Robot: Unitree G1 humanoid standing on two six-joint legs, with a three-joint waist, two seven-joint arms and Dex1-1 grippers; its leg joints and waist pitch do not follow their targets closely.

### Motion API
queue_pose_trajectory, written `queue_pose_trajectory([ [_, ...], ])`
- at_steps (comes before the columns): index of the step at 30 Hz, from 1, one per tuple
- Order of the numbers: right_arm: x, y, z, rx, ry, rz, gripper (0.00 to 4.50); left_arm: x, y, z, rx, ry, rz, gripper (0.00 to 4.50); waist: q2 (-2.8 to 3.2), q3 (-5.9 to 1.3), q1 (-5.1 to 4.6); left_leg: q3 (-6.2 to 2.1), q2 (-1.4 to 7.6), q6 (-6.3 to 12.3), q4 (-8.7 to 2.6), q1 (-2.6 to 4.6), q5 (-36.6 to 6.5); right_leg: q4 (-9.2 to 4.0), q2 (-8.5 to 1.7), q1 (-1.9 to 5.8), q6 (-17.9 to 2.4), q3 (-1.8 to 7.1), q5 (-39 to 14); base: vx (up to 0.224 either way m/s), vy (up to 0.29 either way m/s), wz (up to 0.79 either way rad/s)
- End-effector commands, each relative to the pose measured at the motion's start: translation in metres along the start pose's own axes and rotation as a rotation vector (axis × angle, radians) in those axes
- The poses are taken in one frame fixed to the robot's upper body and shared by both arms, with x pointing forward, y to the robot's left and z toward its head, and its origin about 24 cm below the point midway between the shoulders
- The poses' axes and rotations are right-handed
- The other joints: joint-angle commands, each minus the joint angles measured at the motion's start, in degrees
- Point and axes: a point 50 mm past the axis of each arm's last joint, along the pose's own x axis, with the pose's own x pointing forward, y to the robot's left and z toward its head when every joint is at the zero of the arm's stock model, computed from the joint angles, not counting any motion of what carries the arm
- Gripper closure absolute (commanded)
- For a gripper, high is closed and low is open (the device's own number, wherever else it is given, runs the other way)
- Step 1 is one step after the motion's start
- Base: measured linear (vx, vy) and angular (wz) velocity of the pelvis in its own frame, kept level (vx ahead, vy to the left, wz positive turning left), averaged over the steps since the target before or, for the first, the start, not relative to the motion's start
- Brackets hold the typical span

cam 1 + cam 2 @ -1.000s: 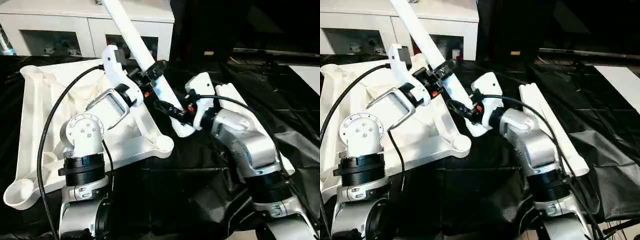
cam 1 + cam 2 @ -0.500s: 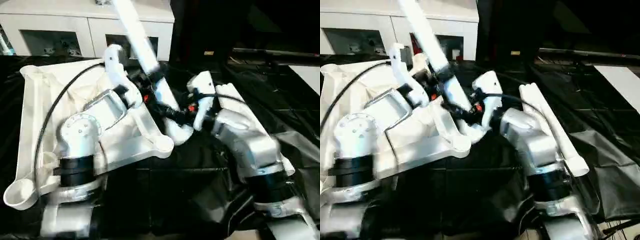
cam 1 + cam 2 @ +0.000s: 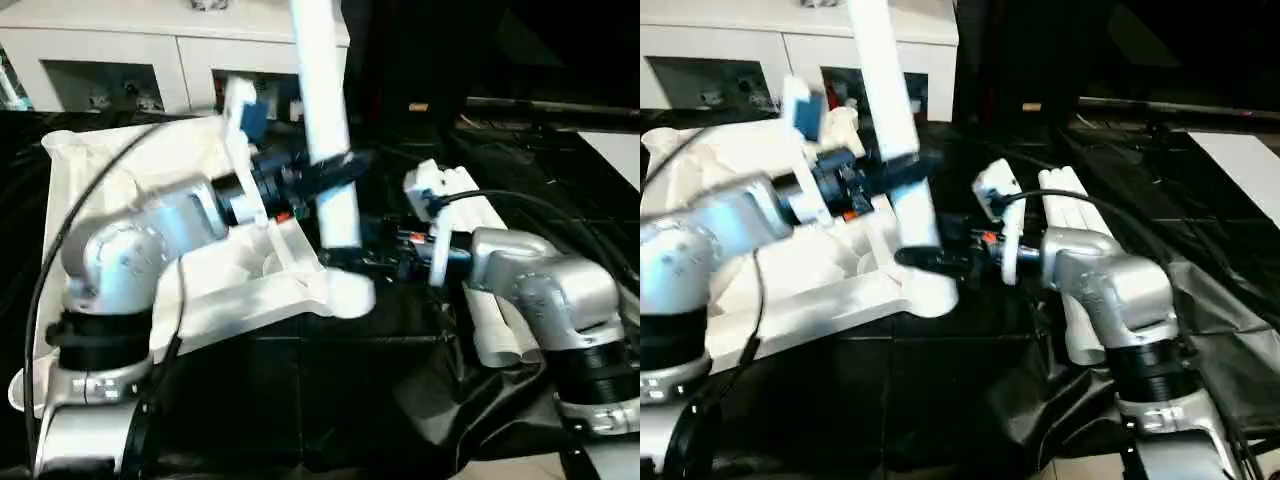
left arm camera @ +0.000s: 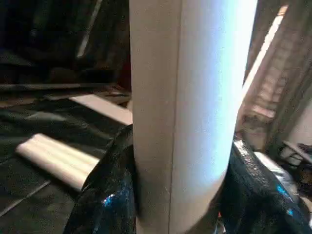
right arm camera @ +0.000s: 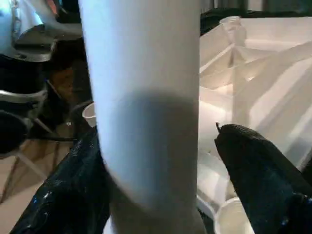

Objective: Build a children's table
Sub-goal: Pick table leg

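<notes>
Table leg (image 3: 322, 110) upright, clamped in left tool (image 3: 330, 172)

One tabletop (image 3: 120, 170), four legs (image 3: 322, 110)

Smooth white plastic leg (image 3: 325, 120); glossy black fingers (image 5: 263, 180); crinkled shiny black sheet (image 3: 330, 400).

Tube leg (image 3: 322, 110) now upright, held in the air.
</notes>
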Motion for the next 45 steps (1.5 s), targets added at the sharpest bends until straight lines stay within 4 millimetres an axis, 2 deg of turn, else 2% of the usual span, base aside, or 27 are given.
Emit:
queue_pose_trajectory([
  [1, -0.004, 0.005, 0.003, -0.003, -0.001, 0.025, 1.29, 0.002, -0.008, 0.007, 0.021, -0.020, -0.068, 2.68, 0.28, -3.79, 0.13, -1.20, 3.48, -0.32, -3.71, 1.26, -4.77, -4.01, -4.93, 2.77, -12.09, 2.84, -0.34, 0.000, 0.000, 0.00],
  [13, -0.006, 0.013, 0.002, 0.051, -0.005, 0.087, 2.36, 0.000, -0.007, 0.004, 0.018, -0.005, -0.091, 2.68, 0.31, -3.86, 0.29, -1.24, 3.50, -1.09, -3.72, 1.33, -4.75, -3.98, -4.91, 2.75, -11.68, 2.82, -0.53, 0.000, 0.000, 0.00],
  [22, -0.004, 0.014, 0.000, 0.055, -0.004, 0.074, 2.52, -0.001, -0.005, 0.004, 0.014, -0.003, -0.087, 2.68, 0.36, -3.91, 0.31, -1.24, 3.47, -1.28, -3.66, 1.30, -4.53, -3.91, -4.95, 2.78, -11.83, 2.83, -0.14, 0.000, 0.000, 0.00],
  [23, -0.003, 0.012, 0.001, 0.043, -0.013, 0.044, 2.52, -0.001, -0.003, 0.003, 0.018, -0.004, -0.067, 2.68, 0.39, -3.89, 0.30, -1.25, 3.45, -1.35, -3.67, 1.28, -4.59, -3.91, -4.92, 2.77, -11.80, 2.82, -0.20, 0.000, 0.000, 0.00],
  [24, -0.001, 0.005, 0.003, 0.010, -0.042, -0.031, 2.52, 0.000, 0.002, 0.003, 0.025, -0.005, -0.008, 2.12, 0.43, -3.86, 0.23, -1.24, 3.47, -1.57, -3.70, 1.31, -5.02, -4.00, -4.93, 2.63, -11.67, 2.81, -0.75, 0.000, 0.000, 0.00],
  [25, 0.000, 0.004, 0.004, 0.005, -0.048, -0.046, 2.52, 0.000, 0.003, 0.003, 0.025, -0.005, 0.002, 1.98, 0.43, -3.86, 0.23, -1.24, 3.47, -1.57, -3.70, 1.31, -5.02, -4.00, -4.93, 2.63, -11.67, 2.81, -0.75, 0.000, 0.000, 0.00],
  [26, 0.001, 0.002, 0.005, -0.004, -0.063, -0.077, 2.52, 0.001, 0.006, 0.003, 0.015, -0.014, 0.032, 1.98, 0.30, -3.83, 0.13, -1.22, 3.39, -1.85, -3.72, 1.21, -5.29, -4.04, -4.98, 2.69, -11.46, 2.85, -1.27, 0.000, 0.000, 0.00],
  [28, 0.003, -0.003, 0.008, -0.028, -0.085, -0.133, 2.57, 0.002, 0.011, 0.003, -0.010, -0.036, 0.081, 1.77, 0.63, -3.85, 0.07, -1.25, 3.46, -2.78, -3.78, 1.38, -6.10, -4.12, -5.01, 2.57, -11.07, 2.87, -2.51, 0.000, 0.000, 0.00],
  [29, 0.005, -0.005, 0.009, -0.038, -0.091, -0.161, 2.59, 0.004, 0.013, 0.003, -0.017, -0.054, 0.107, 1.62, 0.55, -3.85, 0.06, -1.27, 3.47, -3.00, -3.79, 1.41, -6.26, -4.12, -5.01, 2.57, -11.13, 2.86, -2.59, 0.000, 0.000, 0.00],
  [30, 0.008, -0.008, 0.010, -0.069, -0.094, -0.207, 2.60, 0.006, 0.016, 0.003, -0.029, -0.079, 0.159, 1.55, 0.66, -3.94, 0.14, -1.28, 3.50, -3.13, -3.75, 1.45, -6.06, -4.03, -4.95, 2.61, -11.21, 2.87, -1.73, 0.000, 0.000, 0.00],
  [31, 0.011, -0.009, 0.011, -0.091, -0.097, -0.231, 2.60, 0.008, 0.019, 0.002, -0.028, -0.088, 0.195, 1.55, 0.51, -3.90, 0.11, -1.31, 3.46, -3.35, -3.76, 1.34, -5.84, -4.06, -4.94, 2.66, -11.32, 2.87, -0.86, 0.000, 0.000, 0.00],
  [32, 0.011, -0.009, 0.012, -0.093, -0.097, -0.233, 2.60, 0.008, 0.019, 0.002, -0.027, -0.089, 0.199, 1.55, 0.55, -3.96, 0.19, -1.33, 3.49, -3.15, -3.75, 1.32, -5.55, -3.97, -4.93, 2.73, -11.07, 2.89, 0.11, 0.000, 0.000, 0.00],
  [34, 0.019, -0.011, 0.014, -0.152, -0.107, -0.303, 2.61, 0.013, 0.029, -0.004, -0.006, -0.089, 0.347, 1.44, 0.60, -3.95, 0.09, -1.39, 3.39, -2.94, -3.79, 1.26, -5.35, -3.98, -4.92, 2.88, -10.49, 2.87, 0.51, 0.000, 0.000, 0.00],
  [35, 0.023, -0.012, 0.015, -0.170, -0.113, -0.333, 2.61, 0.015, 0.033, -0.006, -0.004, -0.099, 0.416, 1.10, 0.66, -4.01, 0.07, -1.47, 3.59, -3.04, -3.78, 1.15, -5.07, -3.92, -5.06, 2.90, -10.53, 2.91, 1.00, 0.000, 0.000, 0.00],
  [36, 0.027, -0.013, 0.015, -0.207, -0.103, -0.364, 2.61, 0.017, 0.038, -0.007, 0.015, -0.110, 0.478, 1.10, 0.39, -4.01, 0.01, -1.38, 3.37, -2.91, -3.69, 1.21, -5.17, -4.07, -4.93, 2.99, -10.22, 2.90, 1.02, 0.000, 0.000, 0.00],
  [38, 0.034, -0.015, 0.013, -0.257, -0.086, -0.421, 2.61, 0.018, 0.043, -0.007, 0.010, -0.151, 0.557, 1.10, 0.55, -4.11, 0.03, -1.50, 3.42, -2.70, -3.65, 1.22, -4.76, -3.97, -5.03, 3.04, -9.55, 2.93, 1.56, 0.000, 0.000, 0.00],
  [39, 0.037, -0.017, 0.013, -0.284, -0.079, -0.446, 2.61, 0.019, 0.045, -0.006, 0.003, -0.169, 0.583, 1.10, 0.49, -4.05, -0.10, -1.53, 3.49, -2.78, -3.69, 1.07, -4.50, -3.96, -4.97, 2.99, -9.51, 2.92, 2.04, 0.000, 0.000, 0.00],
  [44, 0.048, -0.020, 0.011, -0.339, -0.064, -0.514, 2.62, 0.020, 0.054, -0.002, 0.015, -0.214, 0.716, 1.10, 0.50, -4.06, -0.20, -1.48, 3.38, -2.20, -3.65, 1.22, -4.80, -3.90, -4.79, 2.99, -9.66, 2.92, 3.58, 0.000, 0.000, 0.00],
  [45, 0.049, -0.020, 0.010, -0.346, -0.062, -0.517, 2.62, 0.019, 0.054, -0.002, 0.019, -0.218, 0.730, 1.28, 0.54, -4.04, -0.21, -1.52, 3.40, -2.21, -3.67, 1.20, -4.88, -3.86, -4.79, 2.98, -9.58, 2.91, 3.52, 0.000, 0.000, 0.00],
])
